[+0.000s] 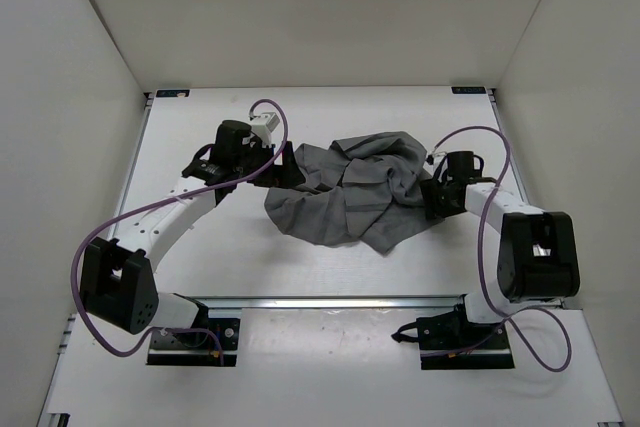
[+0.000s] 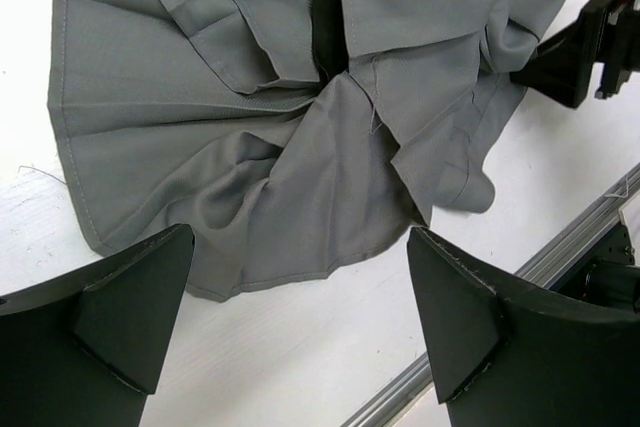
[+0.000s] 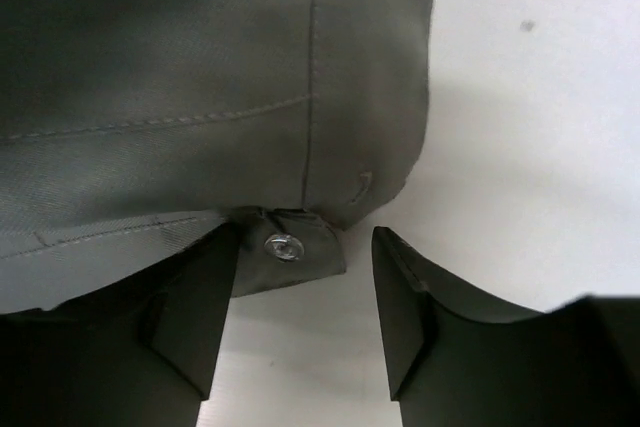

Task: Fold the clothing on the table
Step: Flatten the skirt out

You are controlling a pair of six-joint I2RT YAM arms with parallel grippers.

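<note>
Clothing (image 1: 350, 192) is lying crumpled mid-frame on the table (image 1: 250, 267). Left gripper (image 2: 300, 247) is hovering wide apart above its hem. Right gripper (image 3: 305, 242) is straddling the snap tab (image 3: 284, 246), jaws apart, unclamped; advise reaching deeper before pinching.

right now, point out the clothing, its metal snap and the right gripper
clothing (image 1: 350, 192), top view, middle of the fabric
metal snap (image 3: 283, 245), right wrist view, its shiny face
right gripper (image 3: 304, 239), right wrist view, midway between fingertips
</note>
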